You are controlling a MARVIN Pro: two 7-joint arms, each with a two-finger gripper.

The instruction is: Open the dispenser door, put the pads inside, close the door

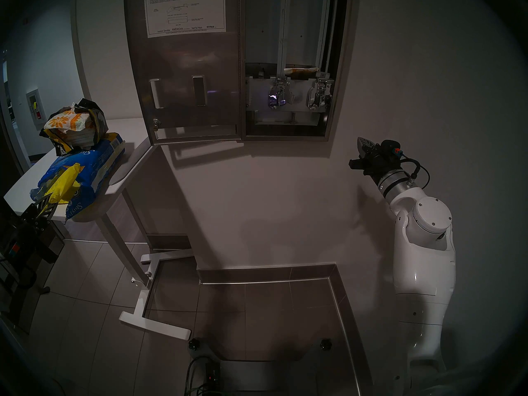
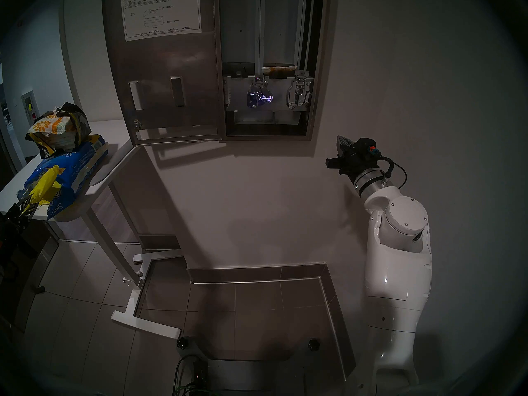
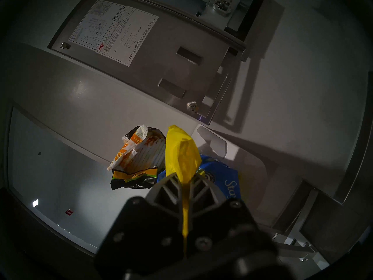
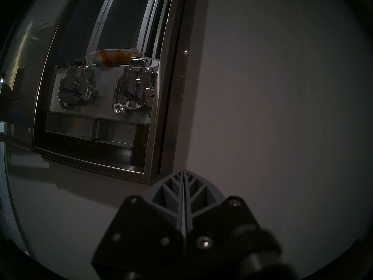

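The dispenser door (image 1: 183, 72) hangs wide open to the left, its white instruction sheet (image 1: 185, 11) facing me. Inside the dispenser (image 1: 338, 72), one flowered pad (image 1: 300, 70) lies across the right chute above the chrome levers (image 4: 135, 91). My left gripper (image 3: 186, 173) is shut on a yellow pad (image 3: 181, 152), held just above the blue bag (image 1: 85, 169) on the white table (image 1: 25, 189). More flowered pads (image 1: 65, 122) sit in a torn dark pack on that bag. My right gripper (image 4: 184, 171) is shut and empty, near the wall below the dispenser's lower right corner.
The table's white legs and foot (image 1: 154, 326) stretch across the tiled floor below the open door. A grey baseboard (image 1: 265, 269) runs along the wall. A dark cabinet (image 1: 25, 258) stands at the far left beside my left arm.
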